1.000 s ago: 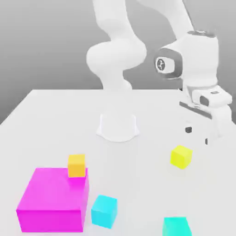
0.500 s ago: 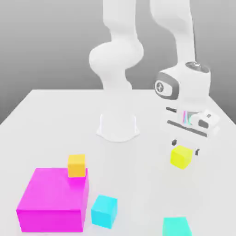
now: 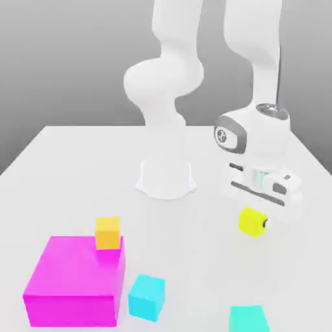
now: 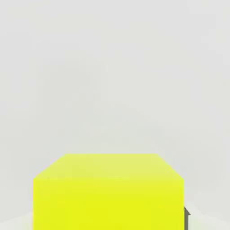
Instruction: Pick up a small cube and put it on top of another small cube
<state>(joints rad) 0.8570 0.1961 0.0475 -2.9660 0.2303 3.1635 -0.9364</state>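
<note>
The fingers (image 3: 265, 224) are closed on the yellow cube (image 3: 253, 222), which sits between them low at the tabletop (image 3: 188, 259), on the exterior view's right. The orange cube (image 3: 107, 233) rests on the magenta block (image 3: 76, 275) at the exterior view's left; the cyan cube (image 3: 147, 297) stands just beside that block, nearer than the yellow one.

readable text: none | labels: none legible | brand names: none legible | numbers: none legible | signs: one small round dark emblem on the side of the white arm's wrist housing (image 3: 259, 136), exterior view's right, its marking too small to make out | cubes and magenta block (image 3: 78, 279): plain faces, unmarked
</note>
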